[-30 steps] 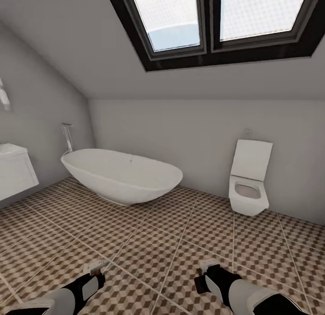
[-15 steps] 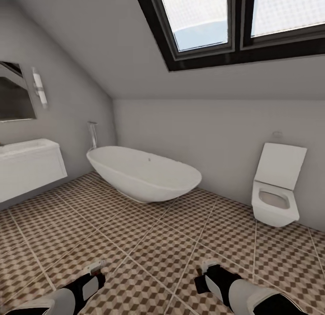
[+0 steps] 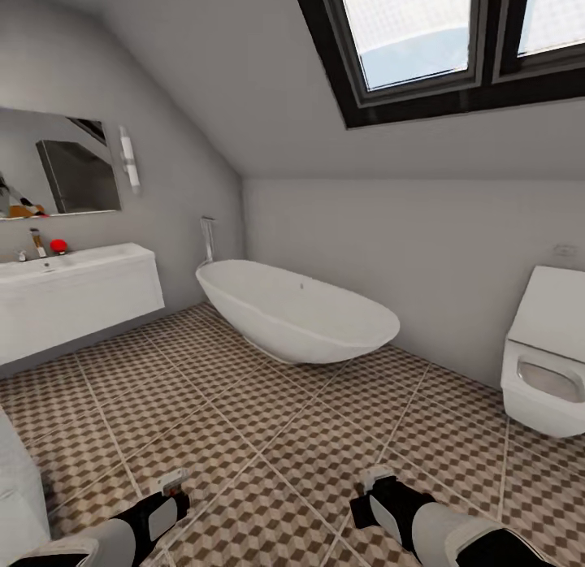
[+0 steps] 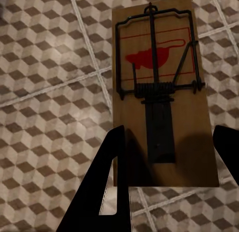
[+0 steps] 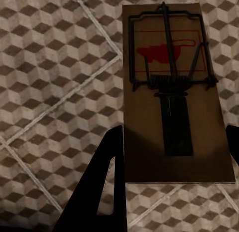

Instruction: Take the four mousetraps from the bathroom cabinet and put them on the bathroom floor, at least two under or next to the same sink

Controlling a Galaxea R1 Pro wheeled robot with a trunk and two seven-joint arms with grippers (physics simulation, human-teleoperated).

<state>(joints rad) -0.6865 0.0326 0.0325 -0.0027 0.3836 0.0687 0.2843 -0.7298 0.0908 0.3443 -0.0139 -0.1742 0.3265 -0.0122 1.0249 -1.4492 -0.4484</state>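
Tiled bathroom floor [image 3: 268,437], sink [image 3: 73,266] left; both arms' fingers [image 4: 117,187] clamp 1 mousetrap [image 4: 159,92] each.

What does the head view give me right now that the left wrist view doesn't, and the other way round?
Head view: the sink on its white vanity, the bathtub, the toilet, the mirror and the right pincer.

Left wrist view: a mousetrap held between the left pincer's fingers, with its wire bar and red mouse print.

Both: the cube-patterned bathroom floor.
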